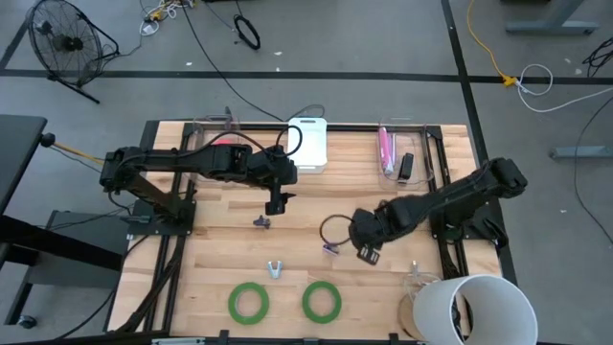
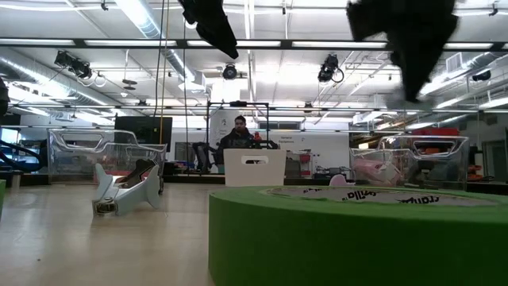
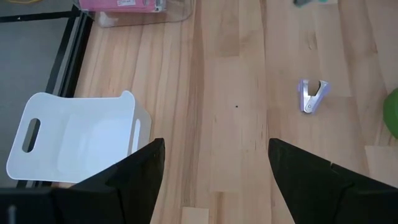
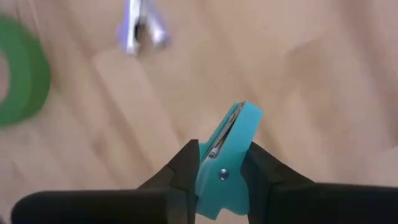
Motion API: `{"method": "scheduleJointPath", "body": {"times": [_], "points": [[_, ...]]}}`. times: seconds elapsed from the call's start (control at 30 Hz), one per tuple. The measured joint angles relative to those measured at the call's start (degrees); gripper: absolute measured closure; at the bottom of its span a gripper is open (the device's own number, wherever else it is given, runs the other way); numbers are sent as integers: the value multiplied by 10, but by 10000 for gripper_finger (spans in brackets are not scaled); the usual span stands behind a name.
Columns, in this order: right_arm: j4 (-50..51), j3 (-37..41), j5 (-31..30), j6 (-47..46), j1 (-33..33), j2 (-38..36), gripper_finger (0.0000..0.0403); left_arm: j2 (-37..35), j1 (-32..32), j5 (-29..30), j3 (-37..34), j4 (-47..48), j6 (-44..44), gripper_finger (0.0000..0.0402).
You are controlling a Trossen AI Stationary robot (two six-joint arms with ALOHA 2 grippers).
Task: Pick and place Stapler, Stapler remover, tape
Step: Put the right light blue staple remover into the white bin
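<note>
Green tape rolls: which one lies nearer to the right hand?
The green roll on the picture's right in the high view; the other roll lies farther from the right hand.

A flat green ring-shaped tape roll (image 4: 22, 71), at nine o'clock in the right wrist view, is blurred and edge-cut.

Bare wood open mid-table between the arms. Obstacles: two green tape rings (image 1: 248, 303) near the front edge, small silver staple remover (image 1: 275, 269) just behind, white plastic bin (image 1: 308, 143) at the back.
</note>
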State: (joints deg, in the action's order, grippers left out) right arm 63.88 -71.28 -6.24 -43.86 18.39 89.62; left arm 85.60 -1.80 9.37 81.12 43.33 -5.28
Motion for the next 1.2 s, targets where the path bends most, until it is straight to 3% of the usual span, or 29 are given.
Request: {"method": "scheduleJointPath", "body": {"times": [0.2,0.47,0.8,1.03,1.2], "points": [[14,-68,-85,118,-68,0,324,0,0,0,0,0,0,111],[-46,-125,-96,289,-202,0,324,0,2,-2,0,9,10,111],[-201,-151,-10,421,-349,0,324,0,2,-2,0,20,29,111],[-323,-152,49,442,-429,11,324,0,2,-2,0,19,31,111],[-376,-171,98,432,-463,66,324,0,2,-2,0,8,27,111]]}}
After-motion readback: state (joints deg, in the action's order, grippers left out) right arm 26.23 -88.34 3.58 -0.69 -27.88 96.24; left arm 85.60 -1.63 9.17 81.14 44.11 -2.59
